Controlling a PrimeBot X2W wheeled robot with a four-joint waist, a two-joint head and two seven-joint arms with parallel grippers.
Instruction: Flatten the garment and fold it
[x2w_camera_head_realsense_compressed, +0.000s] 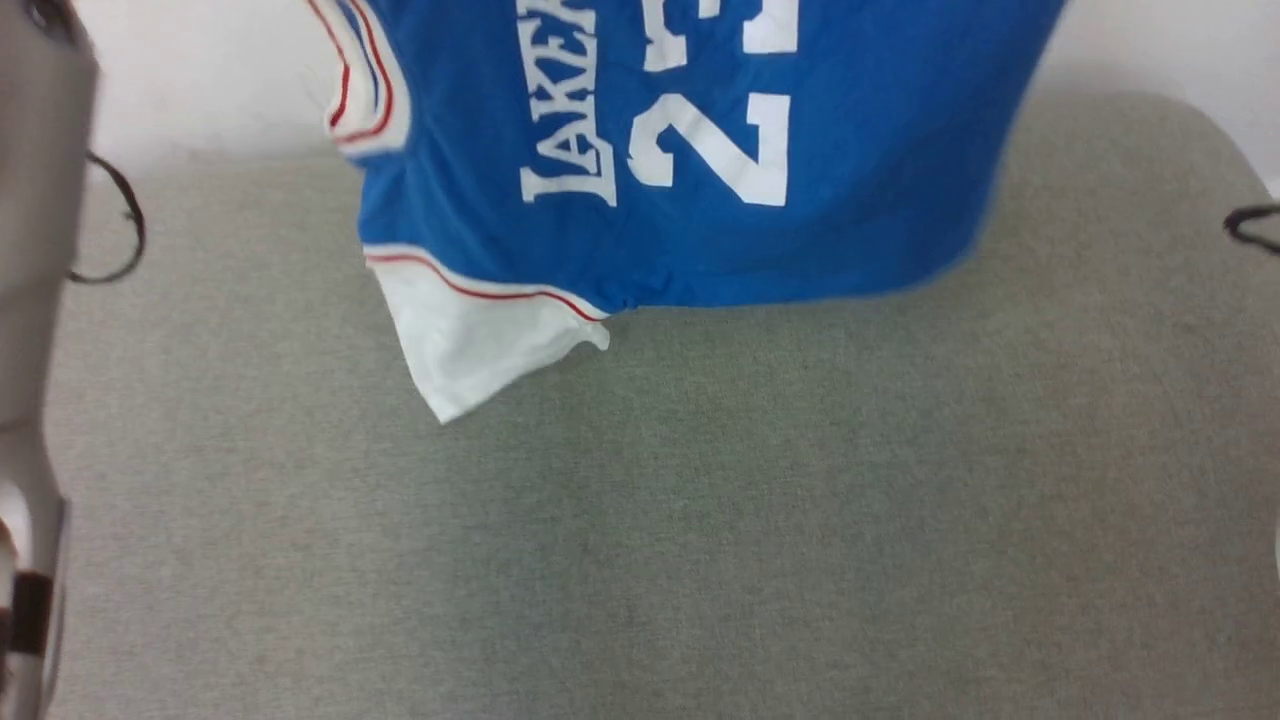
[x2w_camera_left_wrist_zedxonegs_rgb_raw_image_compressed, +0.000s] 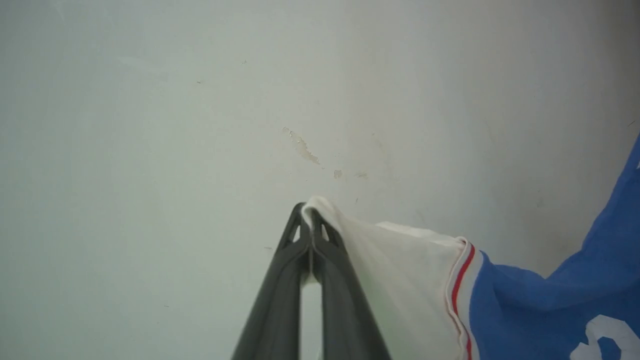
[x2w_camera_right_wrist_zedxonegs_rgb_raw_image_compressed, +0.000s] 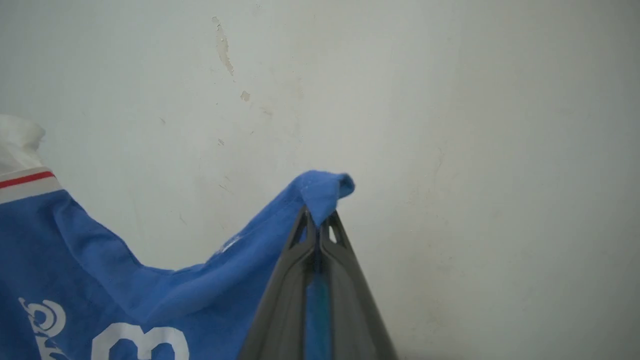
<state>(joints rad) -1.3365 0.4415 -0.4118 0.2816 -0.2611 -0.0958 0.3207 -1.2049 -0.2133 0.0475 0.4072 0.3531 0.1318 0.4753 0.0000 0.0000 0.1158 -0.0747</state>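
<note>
The garment (x2w_camera_head_realsense_compressed: 690, 150), a bright blue T-shirt with white lettering and white sleeves edged in red, hangs in the air above the grey table (x2w_camera_head_realsense_compressed: 640, 520); its lower edge and one white sleeve (x2w_camera_head_realsense_compressed: 470, 340) dangle just over the surface. In the left wrist view my left gripper (x2w_camera_left_wrist_zedxonegs_rgb_raw_image_compressed: 311, 212) is shut on the tip of a white sleeve (x2w_camera_left_wrist_zedxonegs_rgb_raw_image_compressed: 400, 270). In the right wrist view my right gripper (x2w_camera_right_wrist_zedxonegs_rgb_raw_image_compressed: 317, 220) is shut on a blue corner of the garment (x2w_camera_right_wrist_zedxonegs_rgb_raw_image_compressed: 322, 187), and the cloth sags between the two grips.
A pale wall (x2w_camera_left_wrist_zedxonegs_rgb_raw_image_compressed: 200, 100) with a few scuffs stands close behind both grippers. A pale forearm (x2w_camera_head_realsense_compressed: 30, 300) with a dark cable loop (x2w_camera_head_realsense_compressed: 120, 220) runs along the left edge of the head view, and another dark cable (x2w_camera_head_realsense_compressed: 1255, 225) shows at the right edge.
</note>
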